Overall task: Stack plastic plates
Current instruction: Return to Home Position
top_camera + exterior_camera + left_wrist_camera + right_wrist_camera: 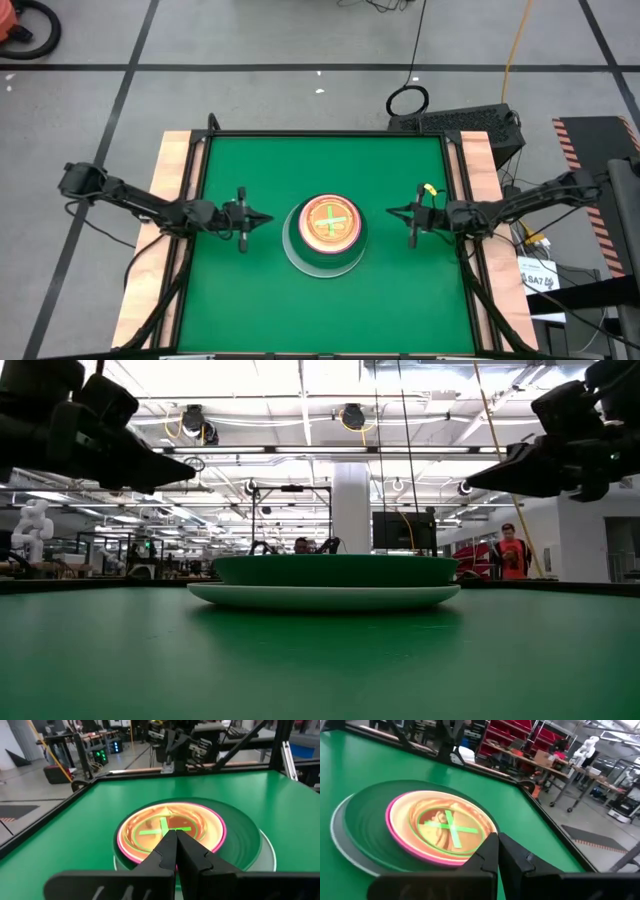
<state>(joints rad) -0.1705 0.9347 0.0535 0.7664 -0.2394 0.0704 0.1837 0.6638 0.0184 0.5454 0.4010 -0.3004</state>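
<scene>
The plastic plates stand in one stack (327,232) at the middle of the green table: a pale mint-white plate (320,598) at the bottom resting on the mat, a dark green one (335,570) on it, then a bright pink rim (220,827), an orange plate and a translucent green one with a cross (451,827) on top. My left gripper (268,217) hovers shut above the table to the stack's left. My right gripper (392,212) hovers shut to the stack's right. Both point at the stack and touch nothing.
Wooden side rails (170,200) and a black frame border the green mat. Open mat lies all around the stack. Beyond the far edge are a coiled cable (408,100) and a black case (465,125). A person in red (512,552) stands far off in the room.
</scene>
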